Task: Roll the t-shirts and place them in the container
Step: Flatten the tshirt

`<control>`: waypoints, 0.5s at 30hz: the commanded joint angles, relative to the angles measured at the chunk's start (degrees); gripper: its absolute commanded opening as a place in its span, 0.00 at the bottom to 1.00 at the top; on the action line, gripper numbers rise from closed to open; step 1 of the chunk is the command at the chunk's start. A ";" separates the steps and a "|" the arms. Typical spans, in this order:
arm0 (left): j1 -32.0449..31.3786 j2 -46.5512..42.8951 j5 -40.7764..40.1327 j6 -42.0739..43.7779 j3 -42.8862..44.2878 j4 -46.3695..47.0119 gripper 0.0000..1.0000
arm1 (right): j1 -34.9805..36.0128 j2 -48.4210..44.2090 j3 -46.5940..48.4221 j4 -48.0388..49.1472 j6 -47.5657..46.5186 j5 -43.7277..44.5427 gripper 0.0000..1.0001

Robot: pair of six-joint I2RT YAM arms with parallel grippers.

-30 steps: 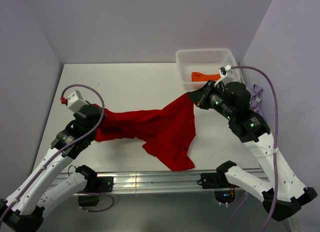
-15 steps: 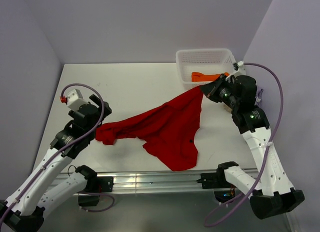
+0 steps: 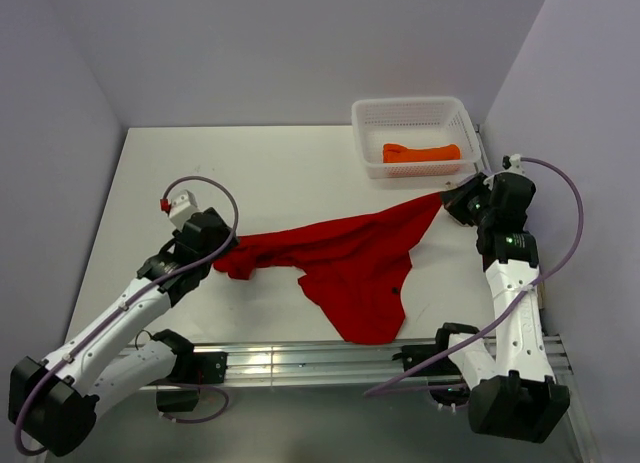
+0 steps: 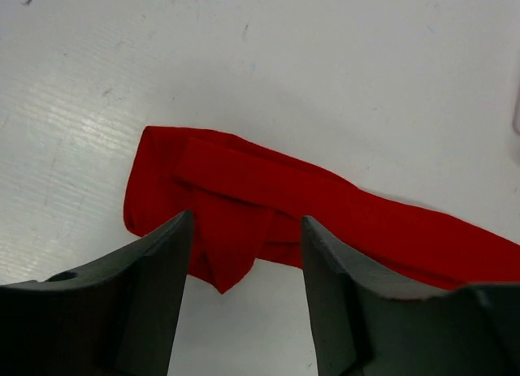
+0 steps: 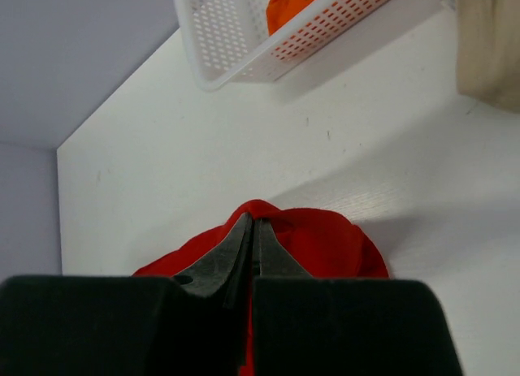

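Right pincer [image 3: 447, 197] is clamped tight on one corner of the red t-shirt [image 3: 352, 266], with the cloth bunched around its tips. From there the shirt stretches across the table [image 3: 250, 163] toward the left pincer [image 3: 222, 245], sagging into a wide flap in between. The left pincer's fingers are spread apart with nothing in them. The shirt's scrunched-up end lies just ahead of the gap between them. Past the right pincer's tips sits the white basket [image 3: 410, 108] with the orange t-shirt [image 3: 421, 152] inside. A bit of the beige t-shirt [image 5: 487, 43] shows at the right edge of its wrist view.
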 commanded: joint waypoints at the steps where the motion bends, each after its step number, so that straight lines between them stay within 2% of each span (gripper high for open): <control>1: 1.54 0.17 4.22 -0.38 -1.34 6.42 0.59 | -1.69 -1.39 -0.27 4.87 -1.90 -0.52 0.00; 7: 7.94 2.54 10.73 0.77 -3.37 11.77 0.58 | -2.13 -0.95 -0.88 5.74 -2.08 -1.83 0.00; 12: 12.87 9.30 18.20 1.47 -2.85 16.09 0.54 | -2.22 -0.77 -1.50 6.45 -2.16 -3.07 0.00; 15: 13.84 13.52 19.87 2.09 -2.06 17.50 0.60 | -2.22 -0.42 -1.41 6.36 -2.34 -3.68 0.00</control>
